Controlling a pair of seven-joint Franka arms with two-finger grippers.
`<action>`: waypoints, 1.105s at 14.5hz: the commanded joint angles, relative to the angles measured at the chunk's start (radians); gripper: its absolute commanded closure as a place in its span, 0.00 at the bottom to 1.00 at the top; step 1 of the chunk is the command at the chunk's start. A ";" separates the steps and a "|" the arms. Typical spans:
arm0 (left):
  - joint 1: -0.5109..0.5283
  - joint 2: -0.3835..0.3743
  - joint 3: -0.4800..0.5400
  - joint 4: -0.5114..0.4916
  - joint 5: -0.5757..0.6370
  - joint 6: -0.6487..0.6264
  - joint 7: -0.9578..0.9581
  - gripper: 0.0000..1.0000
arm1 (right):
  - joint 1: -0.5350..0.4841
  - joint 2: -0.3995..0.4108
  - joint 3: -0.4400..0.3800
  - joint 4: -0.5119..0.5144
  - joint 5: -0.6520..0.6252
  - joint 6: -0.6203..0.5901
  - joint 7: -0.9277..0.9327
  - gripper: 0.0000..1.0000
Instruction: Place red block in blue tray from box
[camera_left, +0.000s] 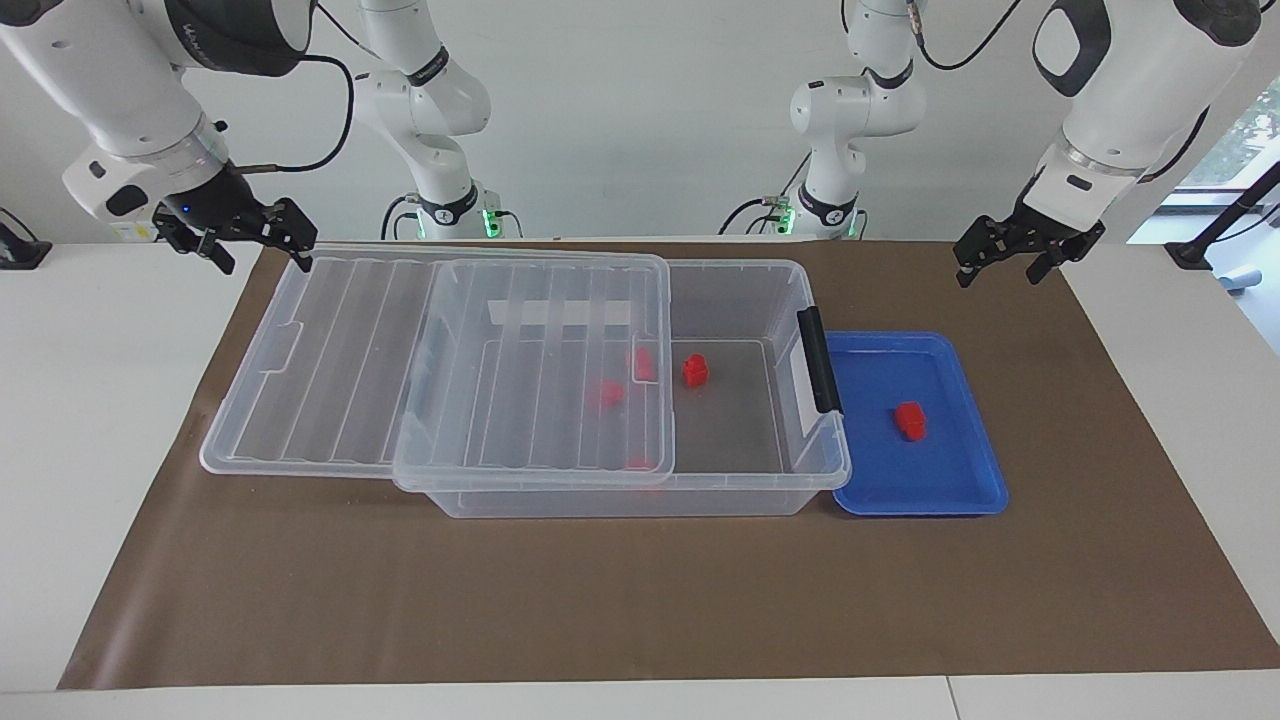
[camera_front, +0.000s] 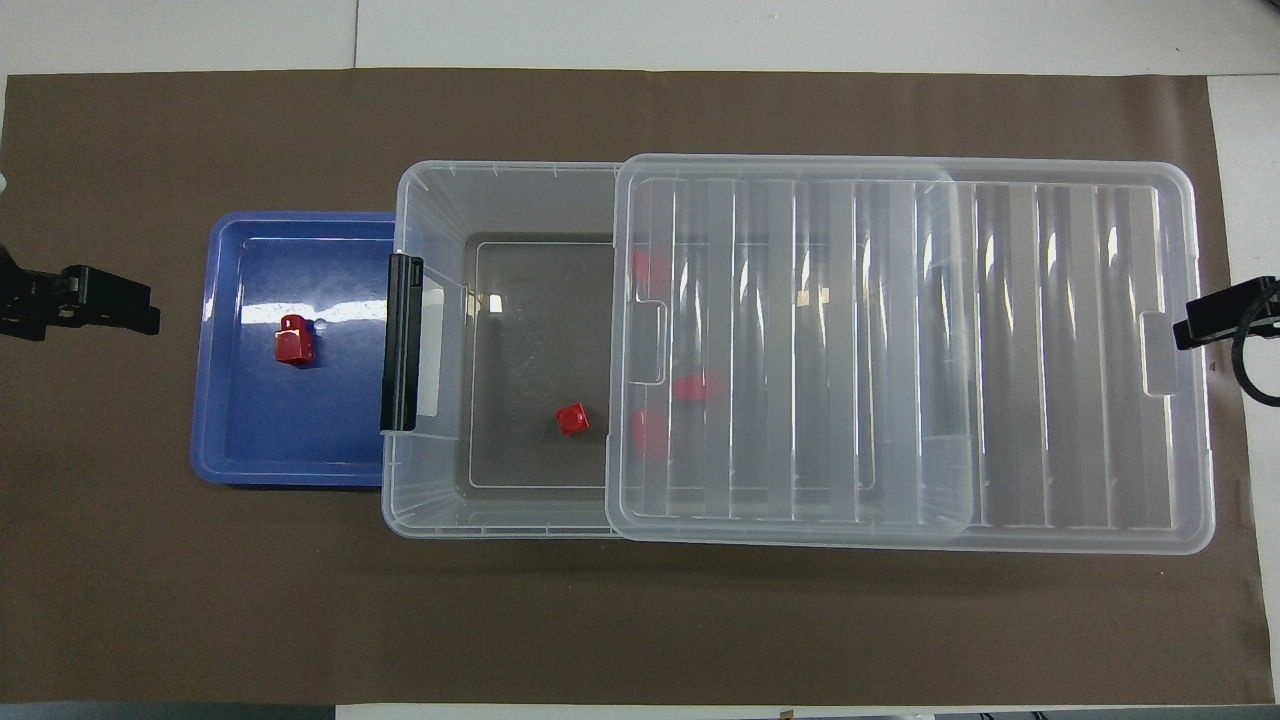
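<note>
My worry: the lid (camera_left: 440, 365) covers most of the box (camera_left: 745, 470), so a reach could snag it, and three blocks sit under it. One red block (camera_left: 694, 370) lies uncovered inside; another (camera_left: 910, 420) is in the blue tray (camera_left: 975, 490). Left gripper (camera_left: 1000, 252) and right gripper (camera_left: 255, 235) wait at the tabletop's ends, jaws wide, empty.
</note>
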 joint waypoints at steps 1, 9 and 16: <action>0.010 -0.028 -0.001 -0.028 -0.018 0.003 0.016 0.00 | -0.019 -0.040 0.001 -0.082 -0.001 0.084 -0.023 0.02; 0.010 -0.028 -0.001 -0.028 -0.018 0.003 0.016 0.00 | -0.169 -0.099 -0.008 -0.340 -0.001 0.380 -0.205 1.00; 0.010 -0.028 -0.001 -0.028 -0.018 0.003 0.016 0.00 | -0.208 -0.030 -0.008 -0.433 -0.001 0.544 -0.283 1.00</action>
